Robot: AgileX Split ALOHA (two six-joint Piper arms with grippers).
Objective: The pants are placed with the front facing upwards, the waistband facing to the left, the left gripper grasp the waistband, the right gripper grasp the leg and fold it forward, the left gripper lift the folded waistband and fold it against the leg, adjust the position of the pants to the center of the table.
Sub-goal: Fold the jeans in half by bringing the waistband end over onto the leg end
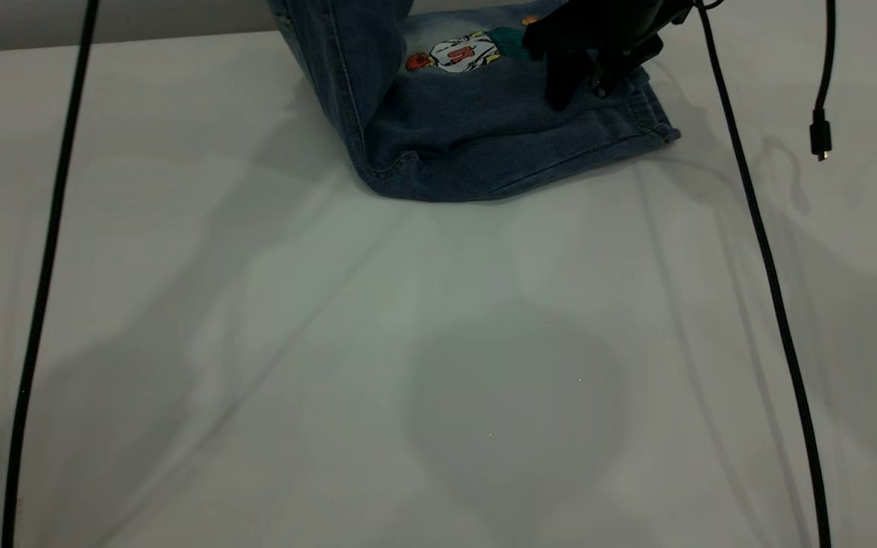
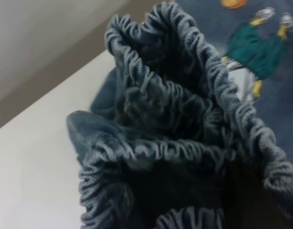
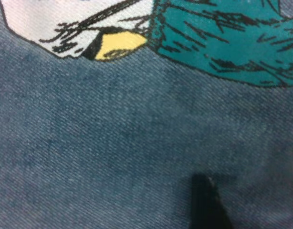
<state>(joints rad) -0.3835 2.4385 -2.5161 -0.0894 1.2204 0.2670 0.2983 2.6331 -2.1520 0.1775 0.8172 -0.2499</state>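
**Lifting the waistband end at the table's far edge**

Lying at the far side of the table [image 1: 438, 342], well away from its centre, the pants [image 1: 484, 144] sit as a folded blue denim bundle. Their near fold edge curves along the tabletop, and a hemmed end points toward the exterior view's right. A cartoon print [image 1: 463, 53] in white, orange and teal shows on the upward-facing denim.

At the bundle's left end, a stretch of denim rises steeply off the table and runs out past the top of the exterior view. The left gripper's wrist camera looks closely at the gathered, ruffled waistband [image 2: 184, 119], bunched into folds and raised above the white tabletop, with the teal part of the print beyond it. That gripper is clamped on the band, holding it up.

The right gripper [image 1: 591, 76] hangs over the right part of the pants, its dark fingers pointing down onto the denim just beside the print. Its fingers appear spread slightly apart, holding no cloth between them. One dark fingertip [image 3: 206, 205] shows against the denim in its wrist view.

Two black cables [image 1: 758, 251] hang in front of the exterior camera.
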